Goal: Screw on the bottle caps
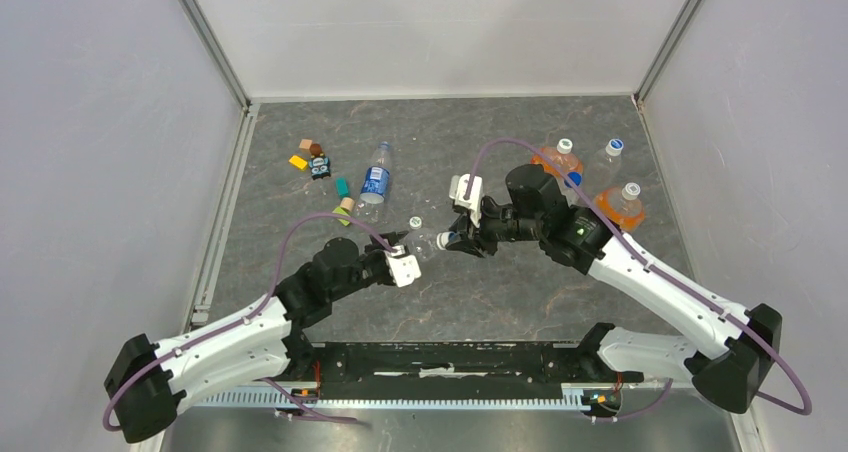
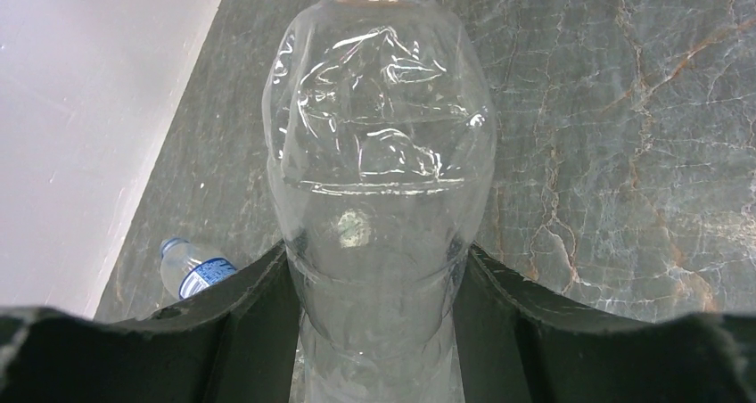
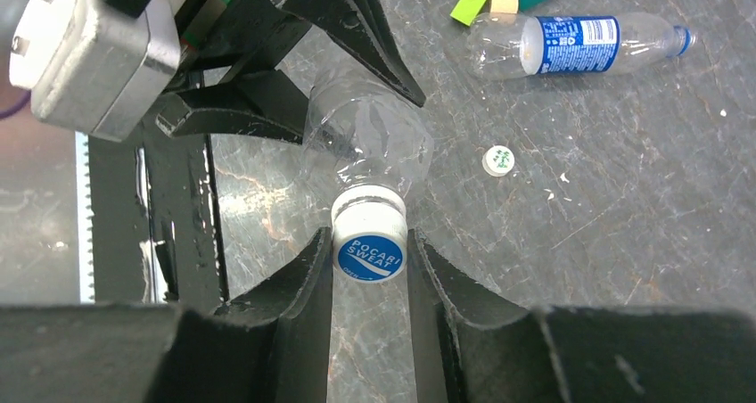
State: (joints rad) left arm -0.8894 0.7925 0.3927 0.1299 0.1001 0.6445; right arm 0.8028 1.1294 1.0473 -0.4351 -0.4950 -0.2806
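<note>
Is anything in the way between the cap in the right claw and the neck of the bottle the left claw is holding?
Nothing visible. The cap, pinched in the right claw, sits right on the neck of the unlabelled bottle, whose body the left claw grips.

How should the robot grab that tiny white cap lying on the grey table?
Pinch the small round white plastic cap across opposite sides of its rim, coming straight down from above. It lies flat and low on the grey marbled table, printed face up, with bare table all round it, so only its short side wall offers a hold.
</note>
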